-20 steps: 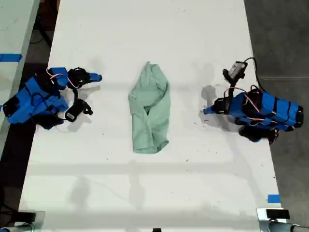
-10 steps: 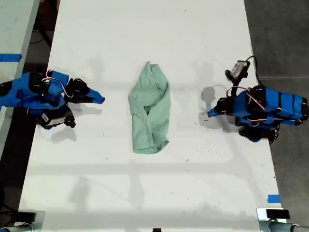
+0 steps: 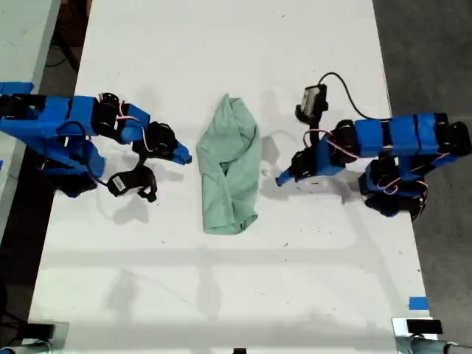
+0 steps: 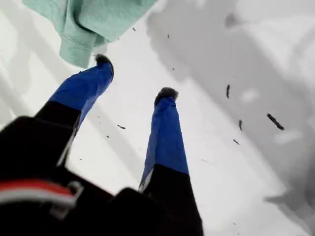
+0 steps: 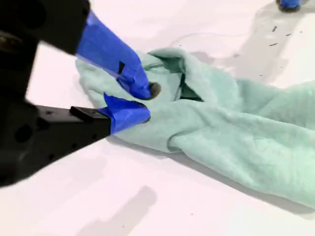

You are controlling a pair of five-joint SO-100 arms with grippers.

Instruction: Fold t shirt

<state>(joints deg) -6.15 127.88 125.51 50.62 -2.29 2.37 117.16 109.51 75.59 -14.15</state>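
One t shirt (image 3: 230, 166) lies bunched mid-worktop (image 3: 221, 280) in the exterior view, long axis 12 to 6, collar end at 12. My second end effector (image 3: 179, 155) is at its 9 o'clock edge, jaws only slightly apart with nothing between them. My first end effector (image 3: 284, 179) is at 3 o'clock, just off the edge, jaws spread wide and empty. Bare worktop at 12 and 6.
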